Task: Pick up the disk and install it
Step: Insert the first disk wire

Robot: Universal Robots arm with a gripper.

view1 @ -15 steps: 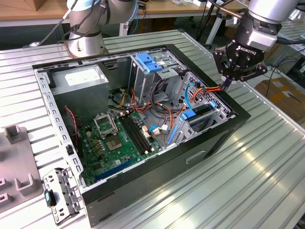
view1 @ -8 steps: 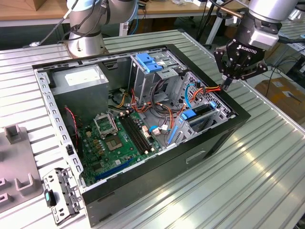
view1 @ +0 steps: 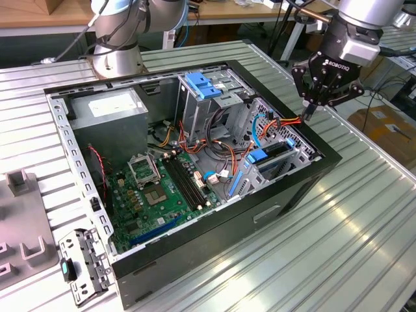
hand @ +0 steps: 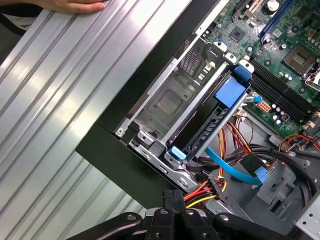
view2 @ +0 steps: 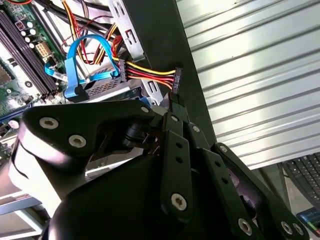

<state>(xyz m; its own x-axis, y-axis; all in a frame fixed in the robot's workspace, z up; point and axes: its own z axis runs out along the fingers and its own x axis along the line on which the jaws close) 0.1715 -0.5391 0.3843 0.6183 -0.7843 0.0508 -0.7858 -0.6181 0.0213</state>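
Observation:
An open black computer case (view1: 195,260) lies on the ribbed metal table. My gripper (view1: 307,110) hangs over the case's rim at the exterior view's right. It is shut on a black power connector (view2: 176,80) with red, yellow and black wires (hand: 202,190). In both wrist views the fingertips (view2: 175,107) meet on that plug just above the case edge. Beside it the drive bay (hand: 170,100) holds a blue-handled carrier (hand: 230,92), seen edge on. The disk is hidden from view.
A blue data cable (view2: 75,65) loops next to the connector. The green motherboard (view1: 162,188) and a grey power-supply box (view1: 107,107) fill the case. The arm's base (view1: 117,45) stands behind it. A person's hand (hand: 75,5) rests on the table. A bracket (view1: 81,266) lies at the exterior view's left.

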